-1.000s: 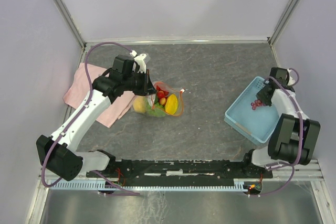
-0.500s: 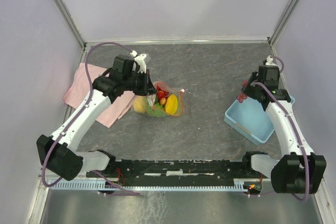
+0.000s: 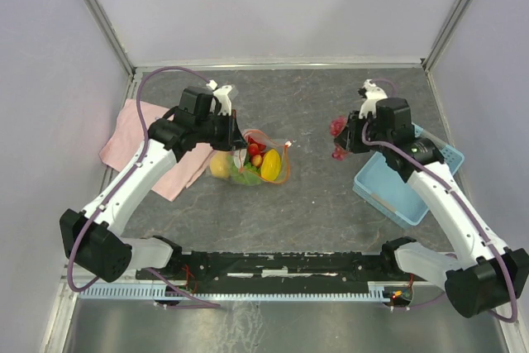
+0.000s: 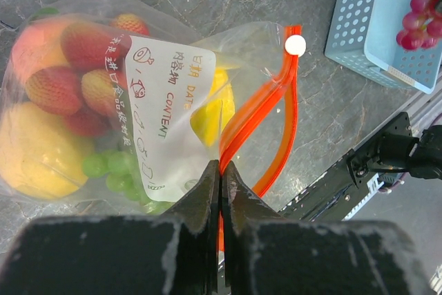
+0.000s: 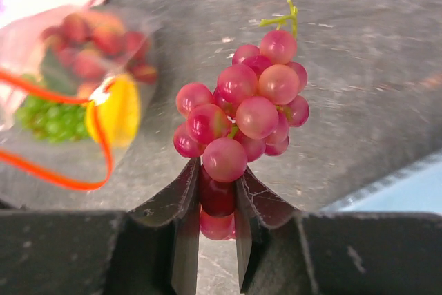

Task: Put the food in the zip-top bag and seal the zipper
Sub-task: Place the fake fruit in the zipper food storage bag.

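The clear zip-top bag point(image 3: 252, 161) lies mid-table holding orange-yellow fruits, red pieces, a yellow piece and green grapes point(image 4: 114, 167). Its orange-red zipper point(image 4: 266, 112) gapes open, with a white slider point(image 4: 295, 45) at the far end. My left gripper point(image 4: 221, 170) is shut on one lip of the zipper at the bag's mouth point(image 3: 238, 134). My right gripper point(image 5: 217, 184) is shut on a red grape bunch point(image 5: 242, 112), held in the air right of the bag point(image 3: 339, 131). The bag point(image 5: 76, 101) shows blurred at the upper left of the right wrist view.
A light-blue perforated basket point(image 3: 413, 192) stands at the right edge of the table, also in the left wrist view point(image 4: 376, 22). A pink cloth point(image 3: 132, 134) lies at the left under my left arm. White walls ring the table.
My right arm has lifted the red grape bunch out of the basket and carried it left toward the bag. The left arm and the bag have stayed still.
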Available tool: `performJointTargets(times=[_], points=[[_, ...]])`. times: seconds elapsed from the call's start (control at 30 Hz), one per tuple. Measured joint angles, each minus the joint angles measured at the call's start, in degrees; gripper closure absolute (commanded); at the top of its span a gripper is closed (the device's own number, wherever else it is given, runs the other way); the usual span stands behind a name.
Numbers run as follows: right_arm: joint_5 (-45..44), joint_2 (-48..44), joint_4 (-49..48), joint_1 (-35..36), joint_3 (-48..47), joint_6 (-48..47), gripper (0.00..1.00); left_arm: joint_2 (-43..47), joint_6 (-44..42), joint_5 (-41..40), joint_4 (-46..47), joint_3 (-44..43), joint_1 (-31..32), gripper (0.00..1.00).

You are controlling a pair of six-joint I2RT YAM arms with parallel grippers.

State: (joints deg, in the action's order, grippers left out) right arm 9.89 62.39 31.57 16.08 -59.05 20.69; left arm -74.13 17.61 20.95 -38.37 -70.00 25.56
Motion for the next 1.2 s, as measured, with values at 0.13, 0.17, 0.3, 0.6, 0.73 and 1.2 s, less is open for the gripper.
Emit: performJointTargets(times=[0.13, 0.17, 0.3, 0.6, 0.73, 1.2], points=[[5.49, 0.37, -0.2, 5.07, -1.49, -2.84, 0.87, -0.22, 0.0, 0.0, 0.0, 0.0, 0.0, 0.97], [6.84, 0.66, -0.24, 6.03, -2.08, -3.52, 0.87, -0.22, 0.0, 0.0, 0.0, 0.0, 0.0, 0.97], [12.41, 2.29, -0.35, 10.49, -4.5, -6.36, 0.87, -0.22, 0.0, 0.0, 0.0, 0.0, 0.0, 0.97], [20.11, 9.75, 2.73, 22.16, -9.9, -12.46, 0.87, -0.22, 0.0, 0.02, 0.0, 0.0, 0.0, 0.97], [21.53, 13.35, 3.45, 25.33, -11.32, -13.49, 0.86, -0.22, 0.0, 0.07, 0.0, 0.02, 0.0, 0.97], [16.87, 26.38, 3.32, 27.08, -18.4, -8.92, 0.88, -0.22, 0.0, 0.22, 0.0, 0.07, 0.0, 0.97]])
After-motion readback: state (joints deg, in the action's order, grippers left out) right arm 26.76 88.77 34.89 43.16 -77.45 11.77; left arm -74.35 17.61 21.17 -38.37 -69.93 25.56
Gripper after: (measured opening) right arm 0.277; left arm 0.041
